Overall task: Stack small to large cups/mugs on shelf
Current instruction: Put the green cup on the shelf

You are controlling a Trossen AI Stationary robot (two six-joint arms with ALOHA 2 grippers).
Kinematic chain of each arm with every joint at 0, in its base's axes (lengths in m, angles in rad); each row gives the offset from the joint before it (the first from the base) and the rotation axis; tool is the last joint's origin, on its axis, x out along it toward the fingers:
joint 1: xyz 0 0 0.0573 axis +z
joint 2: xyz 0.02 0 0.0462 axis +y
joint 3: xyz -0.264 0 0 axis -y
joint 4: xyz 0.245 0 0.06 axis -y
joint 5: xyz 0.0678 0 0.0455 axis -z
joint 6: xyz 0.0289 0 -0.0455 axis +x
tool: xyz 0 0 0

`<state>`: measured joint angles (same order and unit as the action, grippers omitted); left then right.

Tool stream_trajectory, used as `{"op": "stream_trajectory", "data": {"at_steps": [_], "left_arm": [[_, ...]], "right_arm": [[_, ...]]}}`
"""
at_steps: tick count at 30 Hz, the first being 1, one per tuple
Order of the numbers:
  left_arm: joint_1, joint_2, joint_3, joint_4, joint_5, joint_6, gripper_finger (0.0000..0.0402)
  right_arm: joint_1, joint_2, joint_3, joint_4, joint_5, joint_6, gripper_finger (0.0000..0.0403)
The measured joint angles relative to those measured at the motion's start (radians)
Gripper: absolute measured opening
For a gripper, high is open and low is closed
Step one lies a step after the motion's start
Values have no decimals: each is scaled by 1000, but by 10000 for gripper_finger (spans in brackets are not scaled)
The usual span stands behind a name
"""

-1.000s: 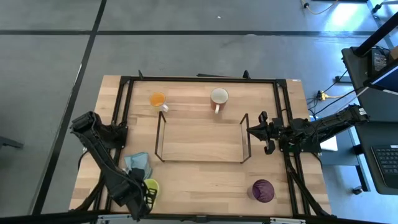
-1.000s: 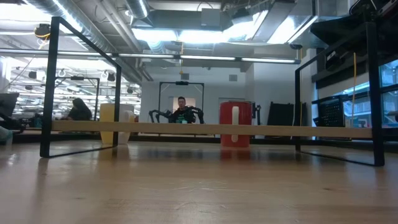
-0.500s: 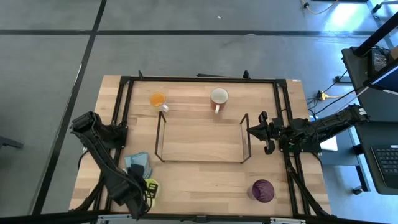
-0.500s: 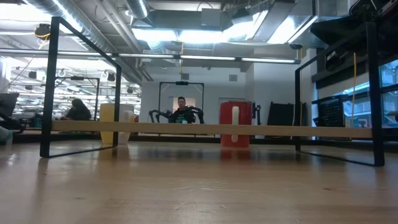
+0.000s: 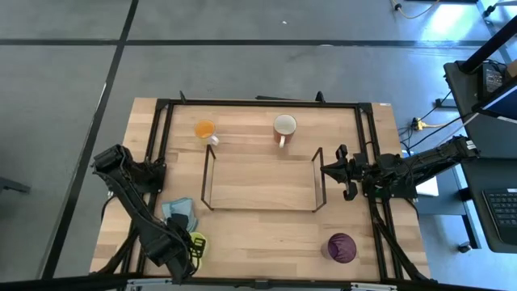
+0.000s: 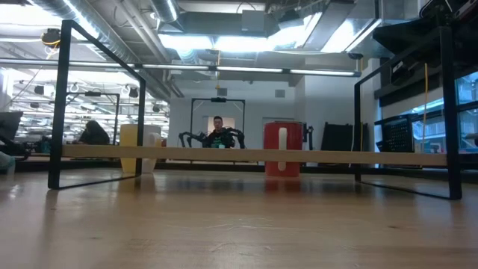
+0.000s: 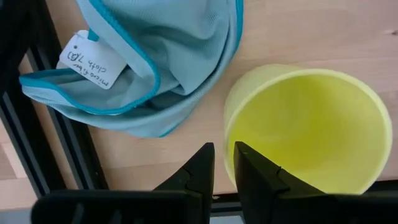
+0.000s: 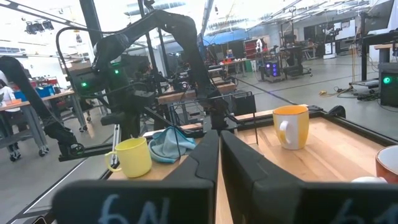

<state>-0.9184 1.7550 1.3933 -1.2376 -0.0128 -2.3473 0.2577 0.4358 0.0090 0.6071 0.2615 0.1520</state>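
1. the left gripper (image 7: 222, 168) stood at the near left corner of the table (image 5: 258, 222), its fingers narrowed across the rim wall of the yellow-green mug (image 7: 308, 127), one finger outside and one inside; this looked like a rim pinch for lifting, though the mug appeared to rest on the wood.
2. the light blue cloth (image 7: 158, 59) lay just beside that mug, apart from the fingers, so it seemed unlikely to be caught.
3. the right gripper (image 5: 349, 174) waited at the right end of the shelf (image 5: 260, 179), its fingers closed and holding nothing.
4. the shelf stood mid-table with no cup on it; stacking was judged not begun.
5. the orange mug (image 5: 205, 129) and the red mug (image 5: 284, 125) stood beyond the shelf; the dark purple cup (image 5: 342, 247) stood at the near right.
6. a person (image 6: 217, 131) sat in the room beyond the table.
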Motion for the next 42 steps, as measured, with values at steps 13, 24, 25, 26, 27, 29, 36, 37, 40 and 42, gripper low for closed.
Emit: {"op": "stream_trajectory", "data": {"at_steps": [13,24,25,26,27,29,36,37,40,42], "left_arm": [[8,8,-87,93,-8,1,55],[37,7,-97,107,-31,83,51],[41,7,-97,107,-30,83,49],[44,7,-97,107,-30,83,48],[45,7,-97,107,-30,84,46],[46,7,-97,107,-29,102,44],[50,5,-97,127,-25,107,8],[52,5,-97,131,-24,106,7],[60,5,-97,131,-22,107,7],[63,3,-97,132,-22,108,5]], "right_arm": [[0,0,0,0,0,0,20],[0,0,0,0,0,0,20],[0,0,0,0,0,-1,20],[0,0,0,0,0,-1,20],[0,0,0,0,0,-1,20],[0,0,0,0,0,0,20],[0,0,0,0,0,-1,20],[0,0,0,0,0,-1,20],[0,0,0,0,0,-1,20],[0,0,0,0,0,0,20]]}}
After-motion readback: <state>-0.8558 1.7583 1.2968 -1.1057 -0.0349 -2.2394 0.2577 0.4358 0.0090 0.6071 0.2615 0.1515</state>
